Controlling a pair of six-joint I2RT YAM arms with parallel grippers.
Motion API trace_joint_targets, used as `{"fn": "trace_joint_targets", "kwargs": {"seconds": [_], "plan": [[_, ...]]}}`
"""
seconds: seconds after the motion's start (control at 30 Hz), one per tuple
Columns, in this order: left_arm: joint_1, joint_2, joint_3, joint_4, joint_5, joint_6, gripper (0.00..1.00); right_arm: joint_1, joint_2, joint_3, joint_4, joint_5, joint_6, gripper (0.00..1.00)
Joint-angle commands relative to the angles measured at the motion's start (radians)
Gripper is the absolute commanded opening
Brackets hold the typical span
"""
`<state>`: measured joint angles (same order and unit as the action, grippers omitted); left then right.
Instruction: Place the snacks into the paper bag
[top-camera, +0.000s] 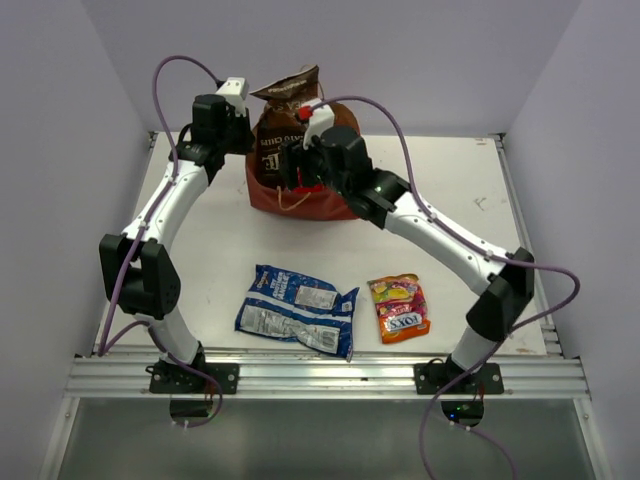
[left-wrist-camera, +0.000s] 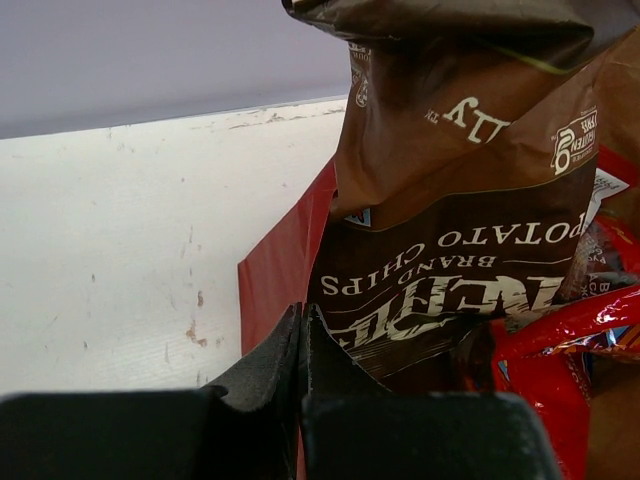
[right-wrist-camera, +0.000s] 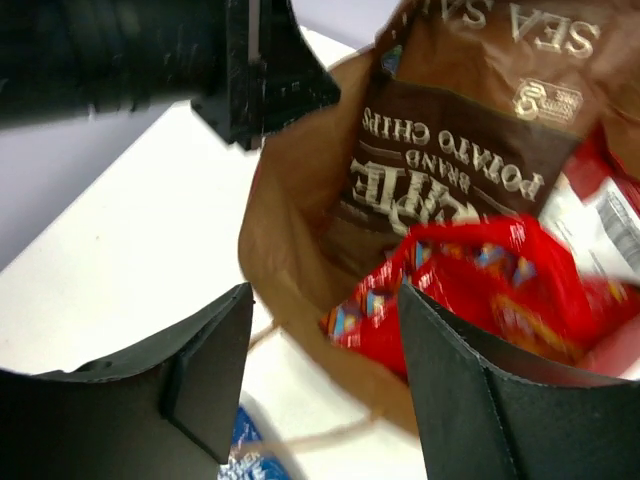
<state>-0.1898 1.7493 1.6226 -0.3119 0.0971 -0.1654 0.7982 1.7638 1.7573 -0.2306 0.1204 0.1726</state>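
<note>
The paper bag (top-camera: 300, 200) stands at the back centre, red outside and brown inside (right-wrist-camera: 290, 200). The brown chip bag (top-camera: 285, 110) sticks up out of it and also shows in the left wrist view (left-wrist-camera: 450, 200). The red candy bag (right-wrist-camera: 480, 280) lies inside, in front of the chips. My left gripper (top-camera: 245, 140) is shut on the bag's left rim (left-wrist-camera: 280, 270); the fingertips meet (left-wrist-camera: 303, 310). My right gripper (top-camera: 297, 170) is open and empty above the bag's near rim (right-wrist-camera: 325, 300). The blue-white packet (top-camera: 297, 308) and the small orange-yellow-pink candy bag (top-camera: 399, 308) lie on the table in front.
The white table (top-camera: 200, 250) has a raised metal rail along the front (top-camera: 320, 375) and lilac walls on three sides. A bit of white wrapper (right-wrist-camera: 610, 215) shows inside the bag at the right. The bag's thin handle (right-wrist-camera: 330, 440) loops down on the near side.
</note>
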Motion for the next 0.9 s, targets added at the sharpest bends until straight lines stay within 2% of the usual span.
{"fn": "trace_joint_targets", "kwargs": {"seconds": [0.0, 0.03, 0.13, 0.43, 0.63, 0.8, 0.87], "plan": [[0.013, -0.030, -0.001, -0.004, -0.017, -0.003, 0.00, 0.077, -0.169, -0.129, -0.087, 0.105, -0.027, 0.64], [0.015, -0.027, 0.000, -0.006, -0.017, -0.003, 0.00, 0.097, -0.203, -0.239, -0.075, 0.125, -0.025, 0.65], [0.015, -0.025, 0.000, -0.010, -0.014, -0.003, 0.00, 0.137, -0.305, -0.428, -0.056, 0.137, 0.054, 0.70], [0.015, -0.025, 0.000, -0.015, -0.019, -0.002, 0.00, 0.157, -0.495, -0.876, -0.056, 0.191, 0.292, 0.73], [0.015, -0.014, 0.002, -0.016, -0.011, -0.002, 0.00, 0.157, -0.498, -1.058, 0.076, 0.131, 0.406, 0.76], [0.015, -0.013, 0.000, -0.016, -0.011, -0.003, 0.00, 0.157, -0.442, -1.122, 0.207, 0.042, 0.465, 0.76], [0.015, -0.011, 0.000, -0.015, -0.010, -0.003, 0.00, 0.156, -0.415, -1.127, 0.209, 0.018, 0.479, 0.75]]}}
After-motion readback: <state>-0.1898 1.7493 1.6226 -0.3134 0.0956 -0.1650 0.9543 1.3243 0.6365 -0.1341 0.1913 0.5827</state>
